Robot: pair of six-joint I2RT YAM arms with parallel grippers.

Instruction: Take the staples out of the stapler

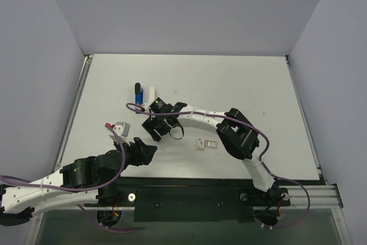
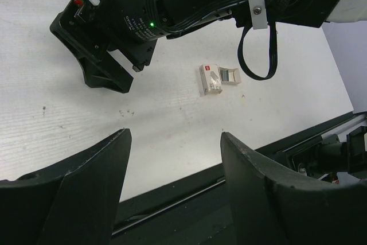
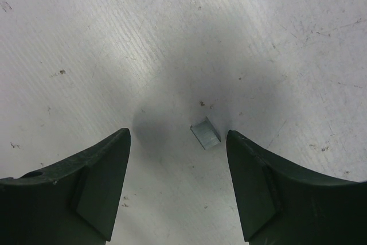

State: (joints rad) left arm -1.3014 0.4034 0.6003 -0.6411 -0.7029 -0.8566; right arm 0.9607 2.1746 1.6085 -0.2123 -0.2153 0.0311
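Note:
The small blue stapler (image 1: 137,92) with a black end lies on the white table, left of centre and toward the back. A white piece (image 1: 151,93) lies right beside it. My right gripper (image 1: 156,132) points down at the table just in front of the stapler, open and empty. In the right wrist view a short grey strip of staples (image 3: 205,133) lies on the table between the open fingers of this gripper (image 3: 178,133), close to the right finger (image 3: 258,182). My left gripper (image 1: 147,152) is open and empty near the front edge, shown in its own view (image 2: 175,133) facing the right gripper.
A small white staple box (image 1: 204,143) with its grey tray slid out lies right of the right gripper; it also shows in the left wrist view (image 2: 215,78). The table's front edge and a black rail (image 1: 189,190) are just in front of the left gripper.

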